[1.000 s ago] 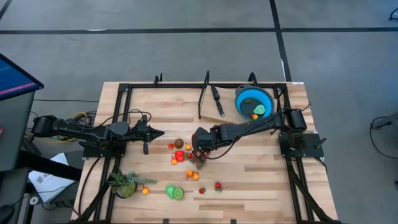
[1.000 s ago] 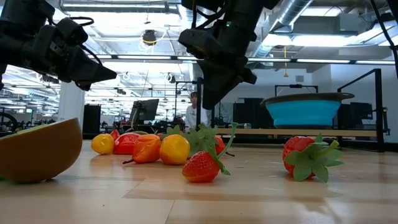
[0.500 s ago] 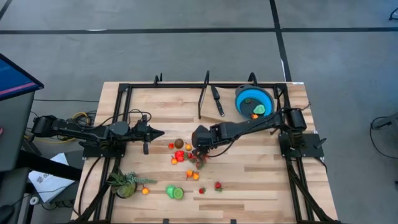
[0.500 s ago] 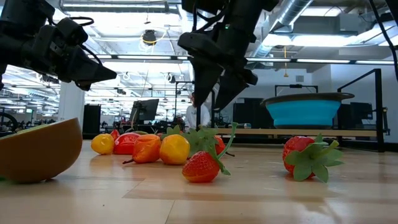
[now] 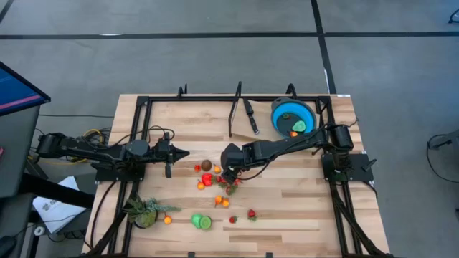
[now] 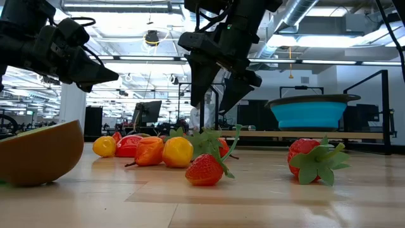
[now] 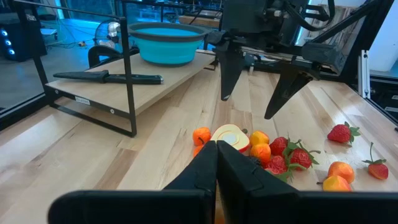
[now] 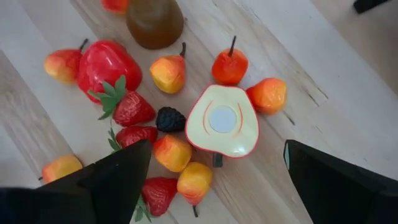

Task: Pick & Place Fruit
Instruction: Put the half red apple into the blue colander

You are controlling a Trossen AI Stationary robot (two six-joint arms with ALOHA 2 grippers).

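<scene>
Only the right wrist view looks straight down into the cluster of fruit (image 8: 186, 118) at mid-table: a halved fruit (image 8: 222, 121) lies cut face up, ringed by small orange-yellow pieces, strawberries, a dark berry (image 8: 169, 119) and a red pepper-like piece (image 8: 107, 62), with a brown fruit (image 8: 155, 22) partly cut off at the frame edge. From the high view the same pile is partly covered by the right gripper (image 5: 230, 174), which hovers over it with its fingers spread wide, nothing between them; the low view confirms the gap. The left gripper (image 5: 185, 153) waits beside the pile, fingers pressed together. Further fruits lie scattered toward the table's front edge, near a leafy plant (image 5: 143, 211). The blue bowl (image 5: 285, 112) at the back right holds a green piece and an orange one; a knife (image 5: 250, 115) lies beside it.
</scene>
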